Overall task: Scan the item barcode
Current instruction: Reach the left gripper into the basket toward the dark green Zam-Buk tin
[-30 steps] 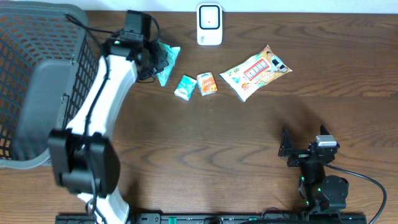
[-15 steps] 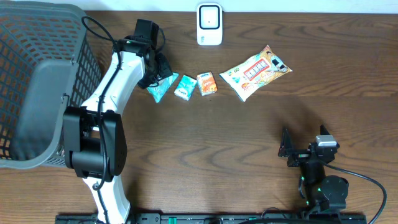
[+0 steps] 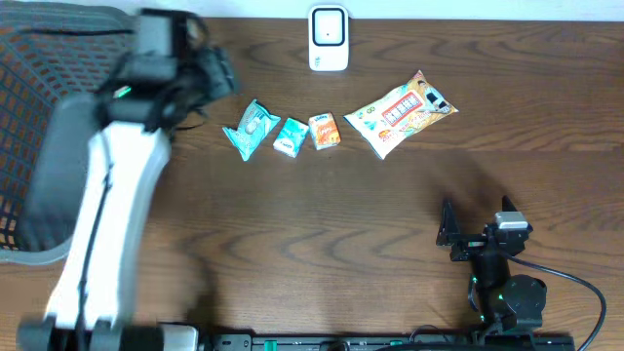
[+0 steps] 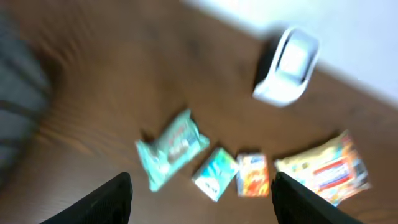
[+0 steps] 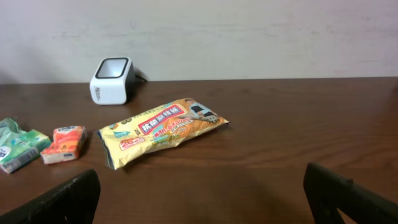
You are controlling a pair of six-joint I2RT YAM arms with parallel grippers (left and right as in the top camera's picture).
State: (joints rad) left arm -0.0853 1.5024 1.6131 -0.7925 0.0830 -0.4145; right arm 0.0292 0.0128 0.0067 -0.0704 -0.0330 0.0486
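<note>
Over on the left side of the dark wooden table (image 3: 322, 224), your left gripper (image 4: 201, 193) is hanging with its fingers spread wide and nothing between them, up by the grey plastic mesh basket (image 3: 39, 88). Your right gripper (image 3: 458, 234) is sitting spread and empty too, near the front edge, well apart from everything.

I'm guessing the teal crinkly pouch (image 3: 251, 128) is the item. It's lying flat at the left end of a row, with the small teal packet (image 3: 290, 136) just beside it, then the small orange packet (image 3: 325, 131) and the big yellow-orange snack bag (image 3: 400, 113). The white barcode scanner (image 3: 329, 39) is standing near the back edge, beyond the row.

What I'd be worrying about:
- You've just put a flat, slippery pouch down on bare wood, so the fingers could be skating it away instead of pinching it if you pick it up again.
- Coming down a bit right, you'd be nudging that neighbour packet.
- I'm not seeing any barcode, so you could be presenting the wrong face.

From overhead, its long axis is running diagonally, from front-left to back-right, with the back-right end pointing roughly at the scanner.
</note>
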